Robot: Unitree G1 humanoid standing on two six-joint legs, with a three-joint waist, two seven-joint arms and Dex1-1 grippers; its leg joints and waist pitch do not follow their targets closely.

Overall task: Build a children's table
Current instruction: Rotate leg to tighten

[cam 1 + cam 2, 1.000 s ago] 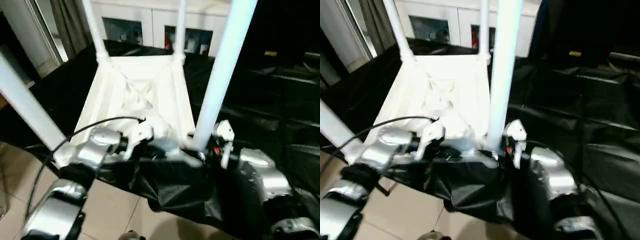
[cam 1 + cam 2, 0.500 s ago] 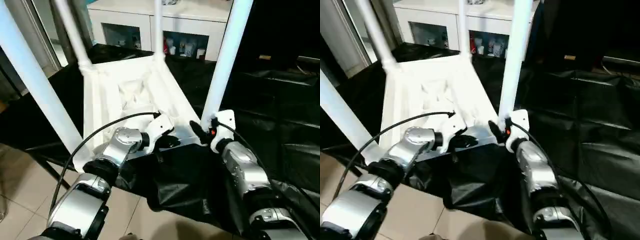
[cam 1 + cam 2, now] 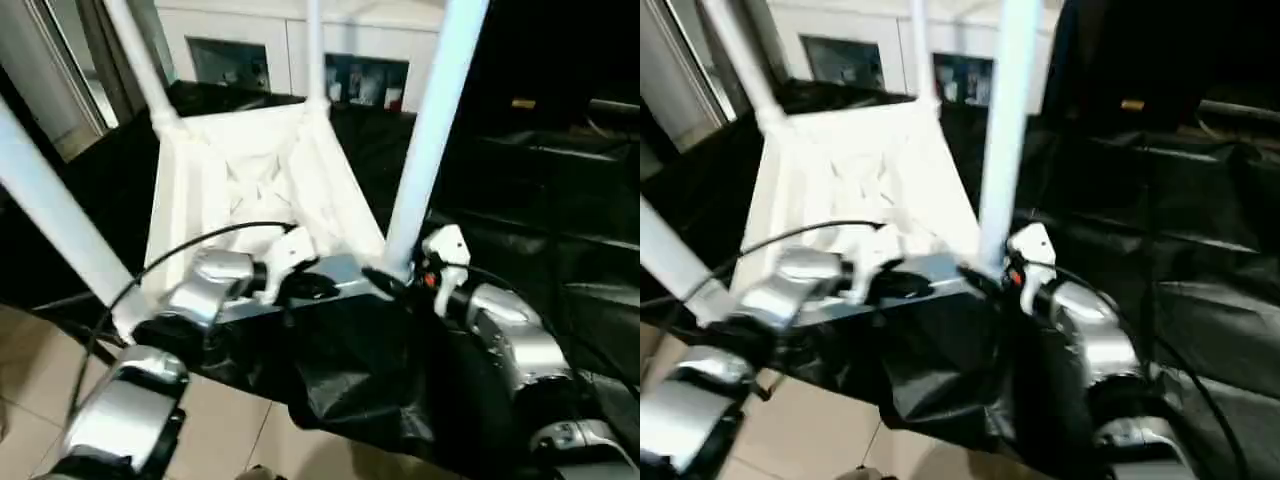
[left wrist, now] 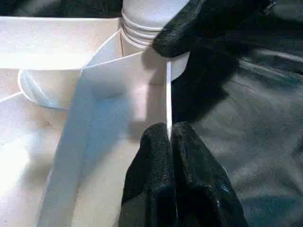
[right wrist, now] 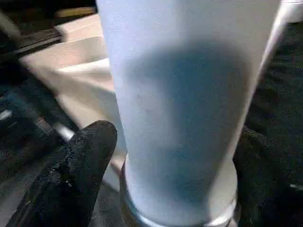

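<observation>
Your children's table lies upside down on a black sheet, rimmed underside up, four legs standing up. Left gripper is pinched shut on the thin near rim of the tabletop, one finger either side of the edge, close beside the near-right leg's socket. That near-right leg is screwed in and upright. Right gripper straddles its base, fingers spread around it; you can't tell if they grip. White cabinet sits behind.
</observation>
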